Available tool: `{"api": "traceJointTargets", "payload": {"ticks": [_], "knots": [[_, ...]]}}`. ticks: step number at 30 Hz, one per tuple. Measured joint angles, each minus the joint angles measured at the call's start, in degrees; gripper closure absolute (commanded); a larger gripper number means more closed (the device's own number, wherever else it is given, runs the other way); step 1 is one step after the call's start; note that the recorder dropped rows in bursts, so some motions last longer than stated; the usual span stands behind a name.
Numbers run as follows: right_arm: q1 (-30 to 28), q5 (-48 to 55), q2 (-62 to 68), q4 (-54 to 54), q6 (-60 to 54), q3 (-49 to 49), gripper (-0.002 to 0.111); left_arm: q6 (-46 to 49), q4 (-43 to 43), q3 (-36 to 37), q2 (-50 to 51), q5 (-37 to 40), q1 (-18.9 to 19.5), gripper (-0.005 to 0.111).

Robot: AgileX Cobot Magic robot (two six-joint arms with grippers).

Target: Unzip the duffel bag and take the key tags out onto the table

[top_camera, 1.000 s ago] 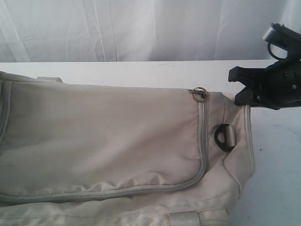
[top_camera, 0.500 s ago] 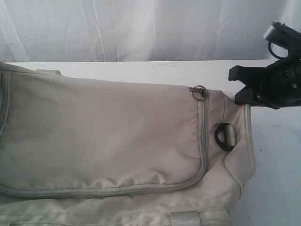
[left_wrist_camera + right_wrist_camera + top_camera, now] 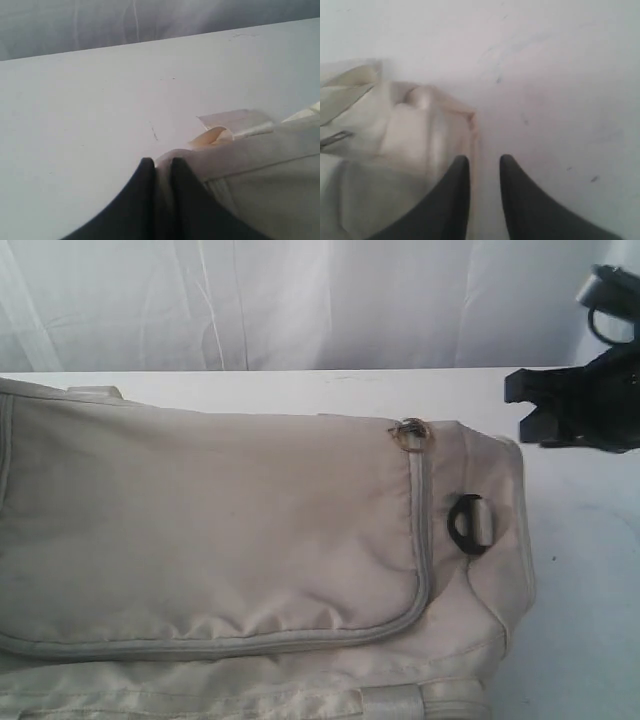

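Exterior view: A cream duffel bag (image 3: 200, 530) is lying across the lower left and centre of the frame on a white desk (image 3: 590, 620), its long axis running left to right. Its grey zipper (image 3: 424, 540) is looking fully closed. The metal pull ring (image 3: 411, 434) is sitting at the bag's upper right corner, near a black D-ring (image 3: 467, 524). The right fingers (image 3: 522, 386) are hovering at the upper right edge, parted and empty. The pull ring is lying to their left and slightly lower, which makes this the nearer arm. The key tags are not showing, so they are presumably zipped inside.

Left wrist view: At lower centre, the left fingers (image 3: 142, 195) are pinching a fold of the bag's fabric. A shiny cream strap (image 3: 235, 121) is lying just beyond them.

Right wrist view: At lower centre, the right fingers are standing slightly apart and gripping nothing. The bag's crumpled end is lying to the left and bare desk to the right.
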Motion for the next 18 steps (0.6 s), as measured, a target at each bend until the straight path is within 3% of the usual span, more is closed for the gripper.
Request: {"api": "traceJointTargets", "payload": {"ticks": [4, 7, 14, 18], "knots": [[-0.9, -1.5, -2.9, -3.1, -1.1, -2.1, 0.045, 0.1, 1.6, 0.0, 0.0, -1.9, 1.0, 0.107], [1.1, -1.7, -4.1, -2.1, -3.1, -2.9, 0.049, 0.2, 1.6, 0.0, 0.0, -2.7, 1.0, 0.107], [13.0, 2.7, -3.2, 1.8, -31.7, -3.3, 0.052, 0.2, 1.6, 0.0, 0.0, -2.7, 1.0, 0.107], [17.9, 3.0, -1.5, 2.0, -37.3, -3.3, 0.052, 0.3, 1.6, 0.0, -0.1, -2.4, 1.1, 0.107]]}}
